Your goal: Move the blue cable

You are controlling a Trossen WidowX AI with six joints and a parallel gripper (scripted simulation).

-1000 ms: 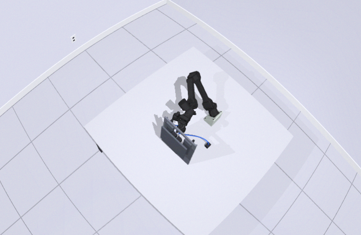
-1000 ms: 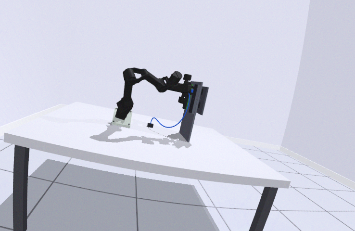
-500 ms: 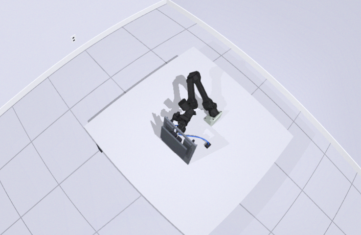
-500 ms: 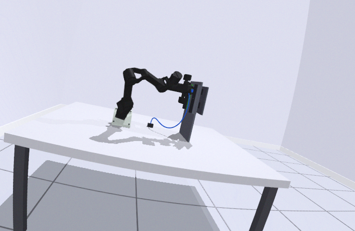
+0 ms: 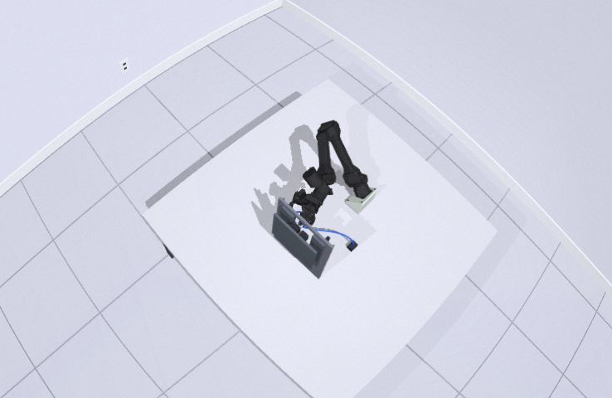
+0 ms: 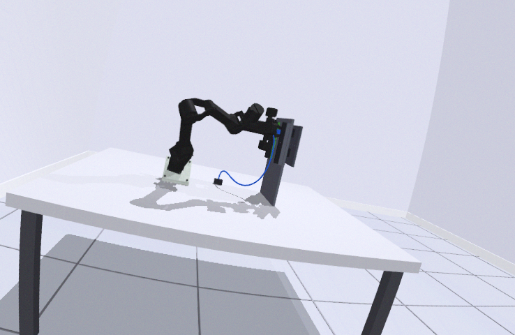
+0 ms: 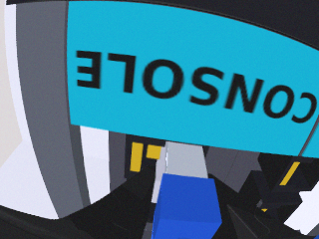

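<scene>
white table (image 5: 250, 159) (image 6: 297, 232) under upright dark rack (image 5: 323, 269) (image 6: 271, 185); fingers pinching blue plug (image 7: 185, 204) below console label (image 7: 194, 82).

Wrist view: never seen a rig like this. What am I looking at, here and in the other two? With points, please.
One black robot arm (image 5: 323, 149) (image 6: 185, 130), bolted by a pale base plate (image 5: 361, 204) (image 6: 183, 179) to a white table (image 5: 269, 323) (image 6: 211, 232). The top picture looks down on it; the exterior one looks from the side; the wrist one rides near the claw, so it shows the work close up.

A dark upright rack (image 5: 322, 266) (image 6: 271, 189) stands on the table. A blue cable (image 5: 337, 232) (image 6: 245, 184) runs from it down to a small black block (image 5: 352, 245) (image 6: 218, 181).

The claw is closed on the cable's plug (image 7: 186, 206), just beside a cyan label (image 7: 120, 112) reading CONSOLE, upside down in that view.
</scene>
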